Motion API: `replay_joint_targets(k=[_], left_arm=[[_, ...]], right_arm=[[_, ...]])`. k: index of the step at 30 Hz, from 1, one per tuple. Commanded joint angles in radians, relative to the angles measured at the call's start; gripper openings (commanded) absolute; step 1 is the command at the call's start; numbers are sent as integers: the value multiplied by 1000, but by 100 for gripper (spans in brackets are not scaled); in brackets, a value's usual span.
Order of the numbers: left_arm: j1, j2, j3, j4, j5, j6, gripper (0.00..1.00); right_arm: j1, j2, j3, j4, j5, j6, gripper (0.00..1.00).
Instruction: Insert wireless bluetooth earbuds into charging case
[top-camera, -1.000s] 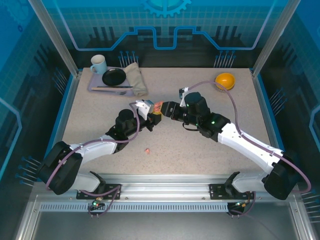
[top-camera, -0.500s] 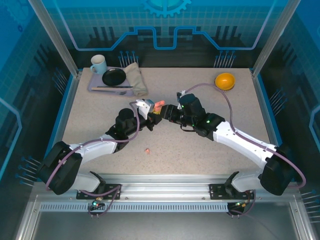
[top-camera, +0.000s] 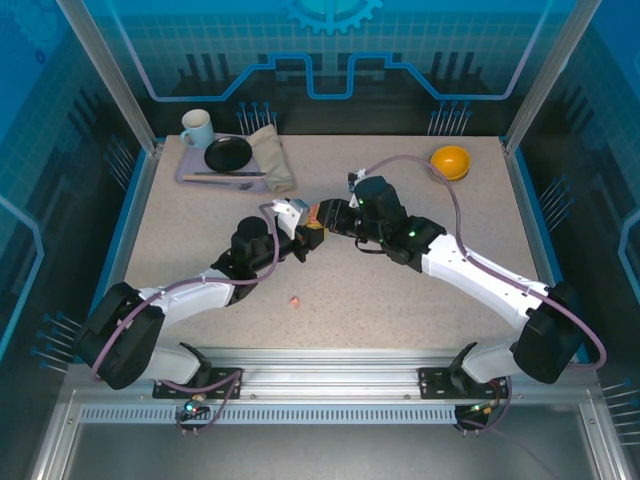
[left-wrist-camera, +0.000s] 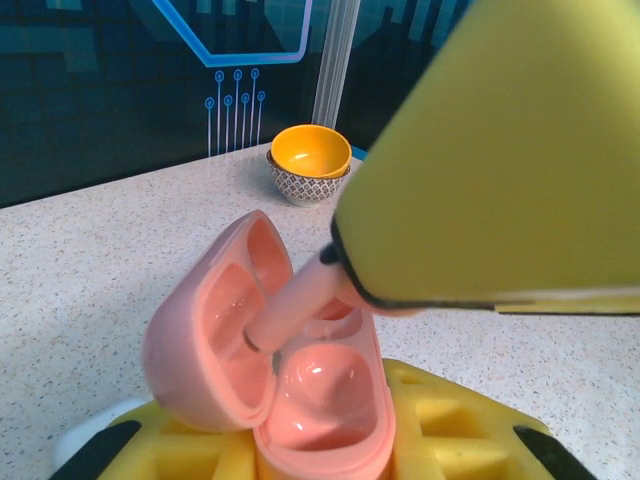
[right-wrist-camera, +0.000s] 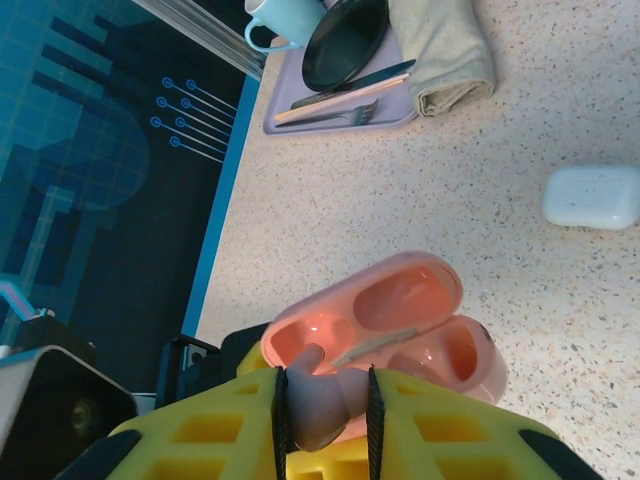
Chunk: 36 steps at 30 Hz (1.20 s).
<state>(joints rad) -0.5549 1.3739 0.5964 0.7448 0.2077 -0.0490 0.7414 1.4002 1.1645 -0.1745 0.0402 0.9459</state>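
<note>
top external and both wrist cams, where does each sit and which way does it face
Top external: above and behind the bases, looking down at the speckled table; both arms show, left gripper and right gripper close together.
Left wrist: on the left arm, facing far-right toward the orange bowl; its yellow pads clamp the open salmon-pink plastic charging case.
Right wrist: on the right arm, facing far-left toward the lilac tray; its yellow pads pinch a salmon-pink earbud.
Shared: both wrist views show case and earbud.
</note>
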Motion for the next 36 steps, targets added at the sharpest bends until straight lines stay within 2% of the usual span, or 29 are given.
replay_joint_targets(k=[1, 12, 36], left_arm=[[-11, -6, 19, 17, 32, 27, 0], [-11, -13, 21, 4, 28, 47, 0], [-10, -21, 42, -45, 72, 96, 0]], right_arm=[[4, 18, 38, -10, -20, -22, 26], [1, 1, 73, -119, -23, -101, 24], [-44, 66, 182, -345, -151, -204, 20]])
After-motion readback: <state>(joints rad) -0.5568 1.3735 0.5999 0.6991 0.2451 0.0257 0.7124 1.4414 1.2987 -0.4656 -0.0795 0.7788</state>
